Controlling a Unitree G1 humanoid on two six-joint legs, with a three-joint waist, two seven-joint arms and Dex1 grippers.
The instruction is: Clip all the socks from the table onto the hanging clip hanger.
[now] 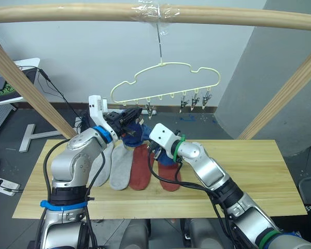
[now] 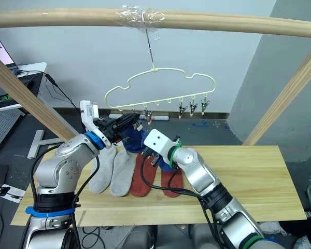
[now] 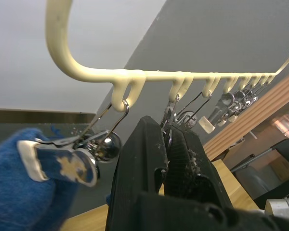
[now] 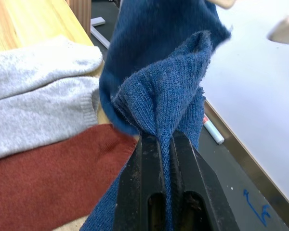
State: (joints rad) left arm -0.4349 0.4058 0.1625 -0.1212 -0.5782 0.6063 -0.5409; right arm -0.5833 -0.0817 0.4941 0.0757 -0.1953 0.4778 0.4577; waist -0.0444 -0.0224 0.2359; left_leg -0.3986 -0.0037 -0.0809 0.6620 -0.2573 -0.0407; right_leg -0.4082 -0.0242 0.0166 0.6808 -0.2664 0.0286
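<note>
Meanwhile the right gripper [image 4: 164, 144] pinched a blue sock [image 4: 168, 91]; the left gripper [image 3: 166, 139] squeezed a clip [image 3: 171, 113]. Misalignment could drop the sock.

Two grey socks [image 1: 114, 165] and two red socks [image 1: 141, 167] lie flat on the table [image 1: 259, 171].

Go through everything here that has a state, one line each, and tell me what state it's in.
Clip hanger: hanging from the wooden pole.
First blue sock: clipped on the hanger.
Second blue sock: pinched in the right claw.
Left claw: shut on a hanger clip.
Grey socks: flat on the table.
Red socks: flat on the table.
</note>
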